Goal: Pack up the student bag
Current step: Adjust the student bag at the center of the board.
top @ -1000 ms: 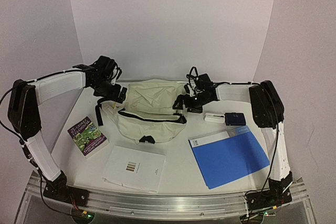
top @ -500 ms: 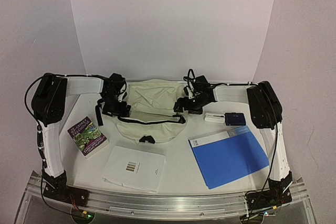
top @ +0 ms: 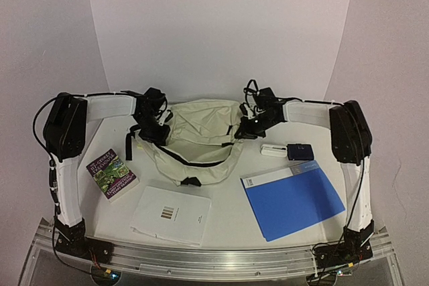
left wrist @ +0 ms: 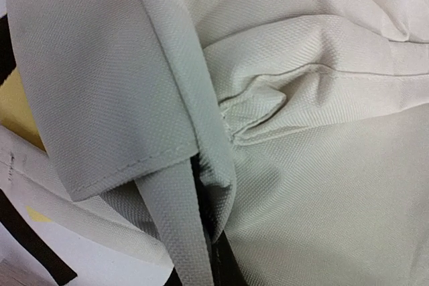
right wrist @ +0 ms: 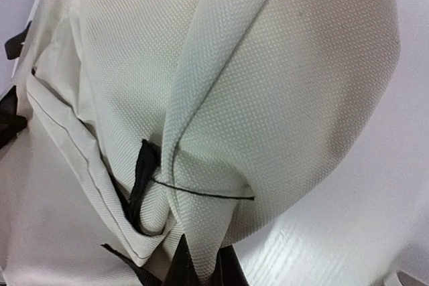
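Note:
The student bag [top: 198, 140], cream fabric with black zipper lines and straps, lies at the back middle of the table with its top raised between my two arms. My left gripper [top: 156, 132] is shut on the bag's left edge. In the left wrist view cream cloth [left wrist: 281, 165] fills the frame, and a fold of it runs down into my left gripper [left wrist: 216, 262]. My right gripper [top: 247, 127] is shut on the bag's right edge. In the right wrist view a pinched fold [right wrist: 201, 219] with a black strap beside it sits in my right gripper [right wrist: 204, 266].
A paperback book [top: 112, 173] lies at the left, and a white booklet [top: 171, 214] lies in front of the bag. To the right are a blue folder [top: 291, 197], a small white object [top: 271, 150] and a dark blue one [top: 301, 151].
Both grippers have gone from open to shut on the bag's edges. The left arm swung in toward the bag. The bag's top now stands higher and is spread wider.

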Robot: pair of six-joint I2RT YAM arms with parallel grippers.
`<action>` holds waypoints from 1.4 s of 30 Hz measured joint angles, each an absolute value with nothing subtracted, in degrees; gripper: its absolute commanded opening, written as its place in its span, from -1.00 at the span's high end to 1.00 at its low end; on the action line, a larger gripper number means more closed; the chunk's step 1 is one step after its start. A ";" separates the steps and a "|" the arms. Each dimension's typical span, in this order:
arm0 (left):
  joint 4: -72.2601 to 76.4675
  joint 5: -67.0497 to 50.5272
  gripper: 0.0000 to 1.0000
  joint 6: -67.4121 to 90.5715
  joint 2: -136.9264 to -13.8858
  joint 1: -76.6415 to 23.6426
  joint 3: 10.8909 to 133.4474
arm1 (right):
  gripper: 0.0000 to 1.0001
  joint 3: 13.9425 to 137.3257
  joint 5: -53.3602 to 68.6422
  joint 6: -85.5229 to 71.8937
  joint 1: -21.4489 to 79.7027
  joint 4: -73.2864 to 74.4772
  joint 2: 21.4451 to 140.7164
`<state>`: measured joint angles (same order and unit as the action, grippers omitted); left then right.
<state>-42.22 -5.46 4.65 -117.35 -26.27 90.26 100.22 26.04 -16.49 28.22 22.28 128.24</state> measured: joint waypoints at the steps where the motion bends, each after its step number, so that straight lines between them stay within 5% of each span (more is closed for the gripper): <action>1: -42.60 -5.41 1.00 4.08 -117.30 -27.21 91.53 | 1.00 99.07 25.98 -16.49 27.62 22.49 126.08; 12: -41.34 -8.35 0.99 -2.60 -127.09 -34.26 112.03 | 1.00 91.02 18.68 -15.35 20.26 23.40 108.57; 21: -40.99 -10.06 1.00 -3.41 -139.47 -34.40 116.84 | 1.00 93.61 13.69 -14.11 22.01 25.36 116.99; 36: -40.65 -2.72 0.97 -0.99 -124.75 -27.36 95.55 | 0.97 111.12 12.86 -12.90 30.83 24.93 134.53; 39: -40.98 -1.47 0.81 0.02 -123.74 -26.78 94.39 | 0.64 111.92 12.72 -12.80 31.43 24.96 135.10; 42: -41.01 -1.23 0.37 0.82 -123.34 -26.78 94.36 | -0.18 111.87 13.08 -12.06 30.87 25.05 135.09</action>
<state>-41.01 -1.23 0.82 -123.34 -26.78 94.36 111.87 13.08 -12.06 30.87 25.05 135.09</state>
